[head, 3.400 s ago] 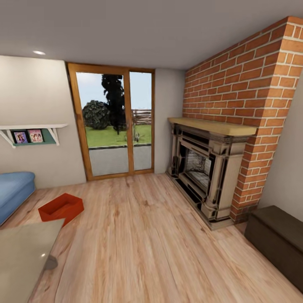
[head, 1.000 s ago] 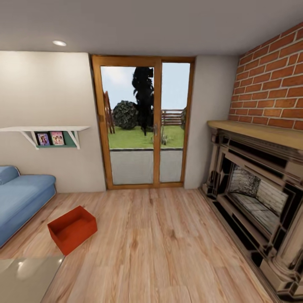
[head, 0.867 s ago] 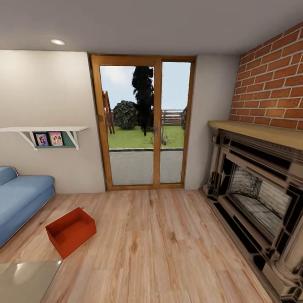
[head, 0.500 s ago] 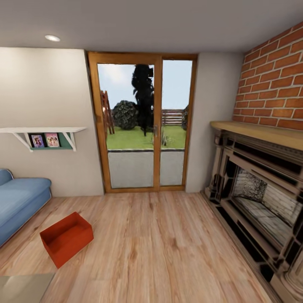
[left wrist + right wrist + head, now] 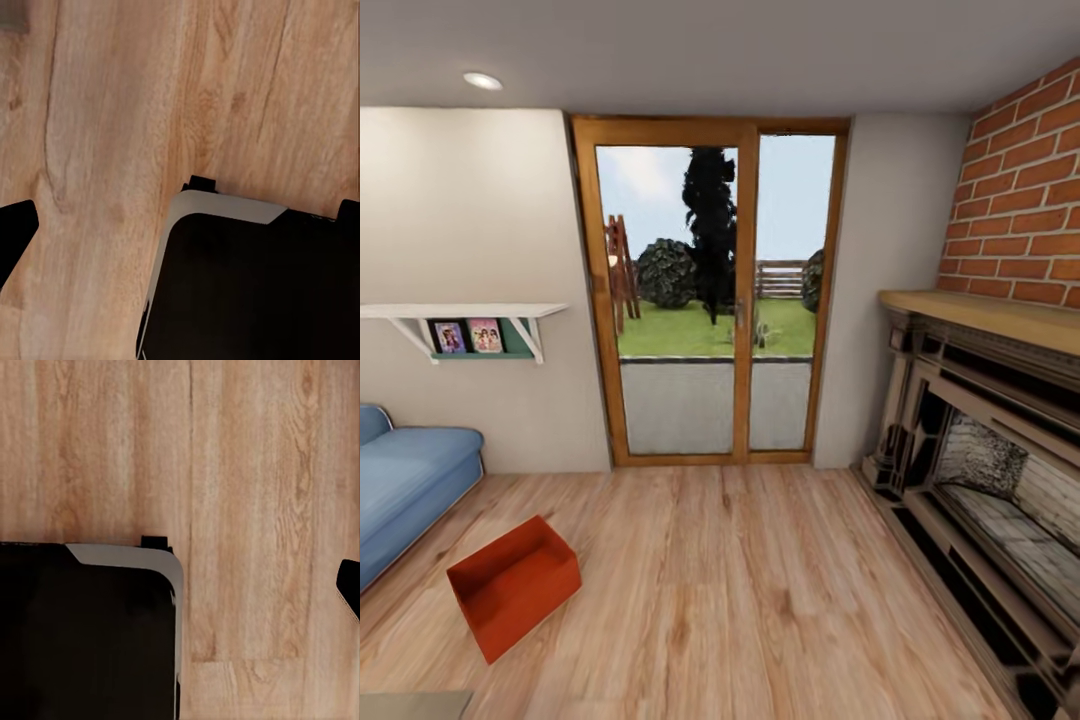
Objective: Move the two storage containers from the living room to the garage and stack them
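Observation:
I am in the living room. One orange-red storage container sits lidless and empty on the light wood planks at the lower left of the head view, a short way off the blue sofa. The garage and its floor are out of view. My left gripper hangs over the planks above my black base; a dark fingertip shows at each side edge, wide apart, with nothing between them. My right gripper hangs the same way, with one fingertip at the picture's edge and nothing held.
Wood-framed glass doors stand straight ahead. The dark ornate fireplace and brick wall line the right side. A white wall shelf hangs above the sofa. A sliver of the glass table shows at the bottom left. Open plank floor lies ahead.
The whole head view has shifted: I have turned left and rolled forward. The doors are now central and nearer, and the glass table has slid almost out of view. The container itself stays put.

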Robot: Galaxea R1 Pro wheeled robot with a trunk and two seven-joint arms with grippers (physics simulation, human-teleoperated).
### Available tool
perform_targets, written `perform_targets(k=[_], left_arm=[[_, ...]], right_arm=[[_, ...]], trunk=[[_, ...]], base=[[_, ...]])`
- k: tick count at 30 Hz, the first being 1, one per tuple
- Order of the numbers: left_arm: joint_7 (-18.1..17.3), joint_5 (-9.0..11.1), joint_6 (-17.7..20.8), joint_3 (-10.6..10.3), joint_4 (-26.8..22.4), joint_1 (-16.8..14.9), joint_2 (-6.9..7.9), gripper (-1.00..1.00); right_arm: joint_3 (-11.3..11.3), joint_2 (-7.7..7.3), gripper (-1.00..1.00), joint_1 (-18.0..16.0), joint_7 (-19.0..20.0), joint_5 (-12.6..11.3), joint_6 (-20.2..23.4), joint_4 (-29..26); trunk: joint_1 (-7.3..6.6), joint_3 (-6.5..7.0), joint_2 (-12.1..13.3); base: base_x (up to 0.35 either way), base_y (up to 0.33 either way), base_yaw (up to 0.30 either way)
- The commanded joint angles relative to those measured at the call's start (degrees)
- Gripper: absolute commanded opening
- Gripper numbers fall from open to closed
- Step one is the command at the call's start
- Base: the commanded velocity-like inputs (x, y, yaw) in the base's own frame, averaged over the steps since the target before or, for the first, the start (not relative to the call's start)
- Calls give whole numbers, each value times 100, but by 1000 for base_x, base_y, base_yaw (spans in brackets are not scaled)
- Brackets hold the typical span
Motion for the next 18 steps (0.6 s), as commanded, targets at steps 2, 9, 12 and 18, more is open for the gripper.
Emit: perform_targets(k=[2,9,12,18], left_arm=[[8,40,-19,-18,5,-2,-1,100],[8,40,-19,-18,5,-5,-1,100],[8,40,-19,-18,5,-5,-1,100],[8,40,-15,-18,6,-4,-1,100]], right_arm=[[49,5,100,-5,-34,-29,-14,17],[56,14,100,-5,-72,-24,-2,17],[52,14,100,-5,-73,-33,-2,15],[50,6,100,-5,-73,-33,-27,16]], trunk=[[5,-2,-3],[5,-2,-3],[5,-2,-3],[5,-2,-3]], base=[[323,0,11],[323,0,3],[323,0,0],[323,0,32]])
